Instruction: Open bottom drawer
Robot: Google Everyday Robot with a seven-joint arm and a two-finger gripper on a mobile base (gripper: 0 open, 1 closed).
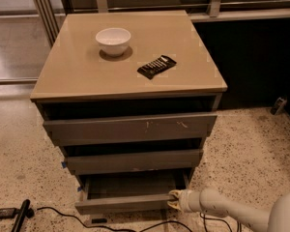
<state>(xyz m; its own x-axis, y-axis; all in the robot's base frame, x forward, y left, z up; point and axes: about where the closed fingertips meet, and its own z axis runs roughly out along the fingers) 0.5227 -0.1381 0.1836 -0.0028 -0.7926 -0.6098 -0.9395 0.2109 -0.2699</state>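
Note:
The bottom drawer (123,203) is the narrowest dark-grey front, lowest of three under a beige-topped cabinet. It stands pulled out a little, and its shallow grey tray (130,183) shows behind the front. My gripper (174,200) sits at the right end of that front, at its top edge, with the white arm (232,210) reaching in from the lower right. Above are the middle grey front (133,161) and the widest front with pale scratch marks (130,128).
A white bowl (113,40) and a black snack bar (156,66) lie on the cabinet top (87,76). Black cables and a black device (19,215) lie on the speckled floor at lower left. A dark wall panel (251,57) stands to the right.

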